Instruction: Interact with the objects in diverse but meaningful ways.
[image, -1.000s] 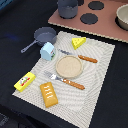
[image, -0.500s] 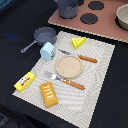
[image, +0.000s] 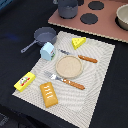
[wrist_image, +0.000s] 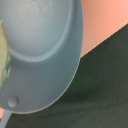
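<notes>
Nothing on the placemat (image: 95, 95) is in hand yet. The saucepan (image: 42, 36), carton (image: 48, 51), cheese wedge (image: 78, 42), bread block (image: 49, 94) and yellow box (image: 24, 81) lie apart around the plate (image: 69, 66). The wrist view fills with the grey saucepan (wrist_image: 42, 55), so the arm seems to hang over the stove end; whether the jaws are apart or together cannot be told. Next it must choose one item and travel to it.

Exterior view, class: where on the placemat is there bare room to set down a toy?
Bare mat lies toward the exterior view's right of the plate and bread block. Crowded: between saucepan, carton and cheese wedge.
</notes>
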